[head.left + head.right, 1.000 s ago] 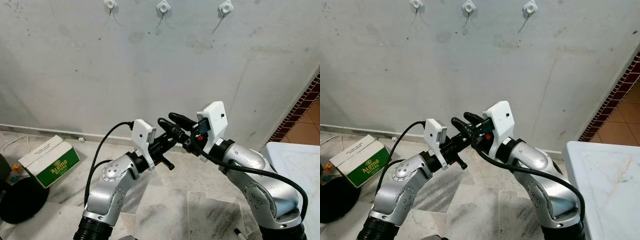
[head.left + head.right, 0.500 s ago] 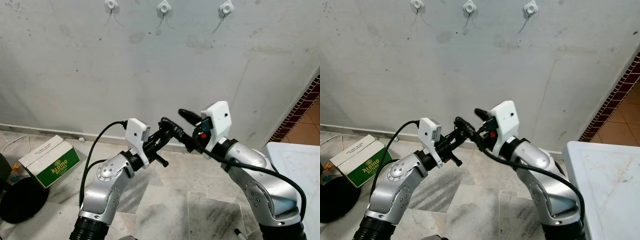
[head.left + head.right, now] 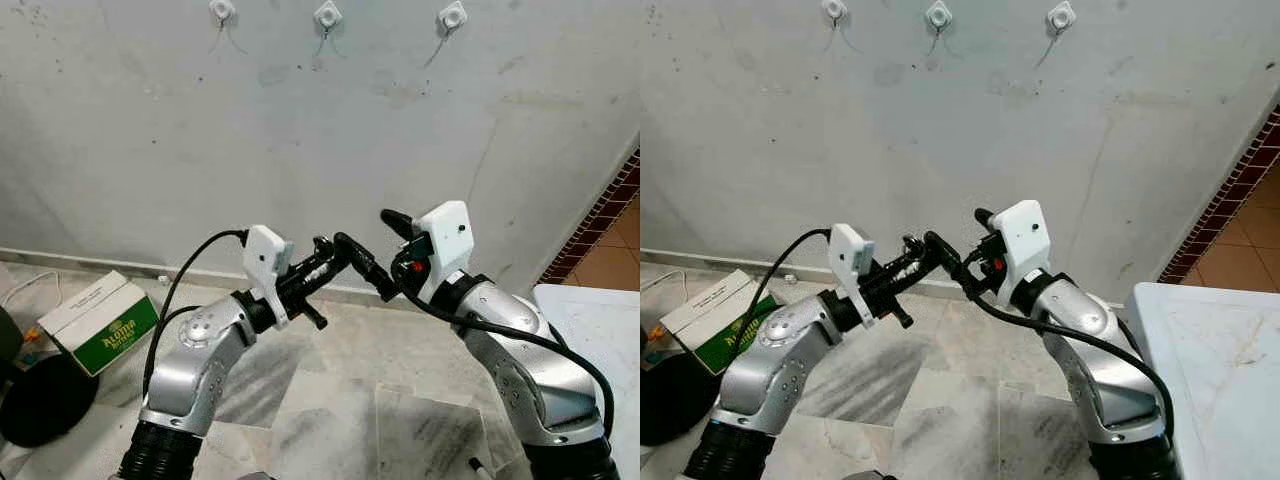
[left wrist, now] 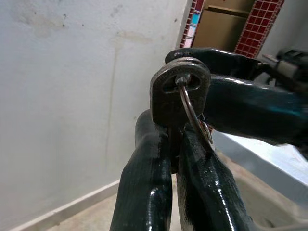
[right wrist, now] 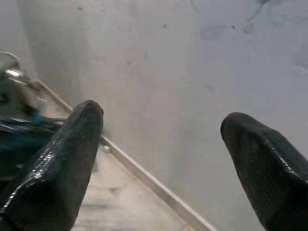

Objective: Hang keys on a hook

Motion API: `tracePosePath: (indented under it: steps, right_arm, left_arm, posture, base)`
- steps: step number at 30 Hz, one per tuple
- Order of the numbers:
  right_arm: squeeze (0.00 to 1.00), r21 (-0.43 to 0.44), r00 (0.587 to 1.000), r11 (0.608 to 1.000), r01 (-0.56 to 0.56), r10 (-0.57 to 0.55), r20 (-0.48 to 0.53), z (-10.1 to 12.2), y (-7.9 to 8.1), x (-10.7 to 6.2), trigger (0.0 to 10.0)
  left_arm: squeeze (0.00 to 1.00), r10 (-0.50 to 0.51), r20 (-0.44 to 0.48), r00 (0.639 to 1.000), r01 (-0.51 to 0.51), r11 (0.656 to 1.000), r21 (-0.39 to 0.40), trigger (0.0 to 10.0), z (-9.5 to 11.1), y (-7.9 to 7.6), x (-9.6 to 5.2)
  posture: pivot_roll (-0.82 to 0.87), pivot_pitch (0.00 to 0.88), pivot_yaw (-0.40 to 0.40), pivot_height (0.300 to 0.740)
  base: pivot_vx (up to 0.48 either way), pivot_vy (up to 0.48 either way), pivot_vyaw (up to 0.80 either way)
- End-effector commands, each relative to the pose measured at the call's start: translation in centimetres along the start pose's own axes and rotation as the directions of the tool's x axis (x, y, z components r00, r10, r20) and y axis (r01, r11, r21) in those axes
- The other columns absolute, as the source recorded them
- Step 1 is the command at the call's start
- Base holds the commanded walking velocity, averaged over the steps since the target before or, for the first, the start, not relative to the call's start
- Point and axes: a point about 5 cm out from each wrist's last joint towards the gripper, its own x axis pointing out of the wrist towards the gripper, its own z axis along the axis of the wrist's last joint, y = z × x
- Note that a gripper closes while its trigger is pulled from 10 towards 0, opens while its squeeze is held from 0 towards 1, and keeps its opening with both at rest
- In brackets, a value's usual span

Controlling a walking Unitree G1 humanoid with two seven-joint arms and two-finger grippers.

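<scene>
The two arms have barely drawn apart since a second ago: the right tool (image 5: pixel 159 159), which was meshed with the left tool (image 4: pixel 178 159) mid-scene, is still close against it with its fingers spread wide and empty, so the handover looks finished and the left arm alone must carry on to the three hooks (image 3: pixel 328 15) high on the far wall, well above it. The left tool is clamped on the key (image 4: pixel 179 91), held in front of the chest. The key is dull grey metal, its head standing above the fingertips with a thin wire ring (image 4: pixel 192 115) threaded through its hole.
</scene>
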Motion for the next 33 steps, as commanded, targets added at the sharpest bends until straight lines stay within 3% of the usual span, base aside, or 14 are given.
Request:
tracePosePath:
  steps: [1,2,3,4,5,7,10,17,23,33]
  right_arm:
    - [0.61,-0.007,1.000,1.000,0.009,-0.009,0.009,0.2,-0.4,0.0,10.0]
    - [0.35,0.006,1.000,1.000,-0.007,0.007,0.001,0.0,-0.6,-0.2,10.0]
    - [0.35,0.012,1.000,1.000,-0.016,0.016,-0.003,-0.1,-0.8,-0.3,10.0]
    - [0.28,0.019,1.000,1.000,-0.024,0.024,-0.007,-0.2,-0.9,-0.4,10.0]
    - [0.00,0.027,0.999,0.999,-0.036,0.036,-0.015,-0.3,-1.5,-0.6,10.0]
    - [0.00,0.026,0.999,0.999,-0.039,0.040,-0.019,-0.3,-1.9,-0.8,10.0]
    - [0.00,-0.045,1.000,0.999,0.011,-0.012,-0.027,0.4,-4.5,-1.3,10.0]
    - [0.00,-0.136,0.999,0.991,-0.008,0.003,-0.035,1.1,-5.3,-2.0,10.0]
    - [0.00,-0.108,0.997,0.992,-0.068,0.064,-0.044,1.0,-4.5,-2.6,10.0]
    - [0.00,0.021,0.973,0.975,-0.220,0.221,-0.068,-0.4,-0.7,-3.2,10.0]
  left_arm:
    - [0.00,-0.022,0.002,1.000,0.022,1.000,0.001,0.0,0.4,-0.1,-0.1]
    - [0.00,-0.040,-0.006,0.999,0.040,0.999,-0.005,0.0,0.2,-0.3,-0.2]
    - [0.00,-0.050,-0.010,0.999,0.050,0.999,-0.010,0.0,0.2,-0.4,-0.2]
    - [0.00,-0.062,-0.016,0.998,0.061,0.998,-0.013,0.0,0.1,-0.5,-0.2]
    - [0.00,-0.087,-0.029,0.996,0.087,0.996,-0.016,0.0,0.0,-0.9,-0.2]
    - [0.00,-0.096,-0.033,0.995,0.095,0.995,-0.018,0.0,0.0,-1.0,-0.2]
    - [0.00,-0.070,-0.047,0.996,0.070,0.998,-0.007,0.0,-0.3,-0.9,-0.5]
    - [0.00,0.021,-0.068,0.997,-0.020,1.000,0.017,0.0,-0.8,0.4,-0.9]
    - [0.00,0.053,-0.067,0.996,-0.052,0.998,0.025,0.0,-0.7,0.9,-1.0]
    - [0.00,0.037,-0.054,0.998,-0.036,0.999,0.018,0.0,-0.8,0.5,-0.2]
  posture:
    - [-0.03,0.033,0.064,0.740]
    - [-0.03,0.033,0.064,0.740]
    - [-0.03,0.033,0.065,0.740]
    - [-0.03,0.033,0.065,0.740]
    - [-0.03,0.033,0.065,0.740]
    - [-0.03,0.031,0.066,0.740]
    - [-0.03,0.032,0.067,0.740]
    - [-0.03,0.034,0.064,0.740]
    - [-0.03,0.035,0.058,0.740]
    - [-0.04,0.031,0.059,0.740]
  base:
    - [0.000,0.000,0.00]
    - [0.000,0.000,0.00]
    - [0.000,0.000,0.00]
    - [0.000,0.000,0.00]
    - [0.000,0.000,0.00]
    - [0.000,0.000,0.00]
    - [0.000,0.000,0.00]
    - [0.000,0.000,0.00]
    - [0.000,0.000,0.00]
    - [0.000,0.000,0.00]
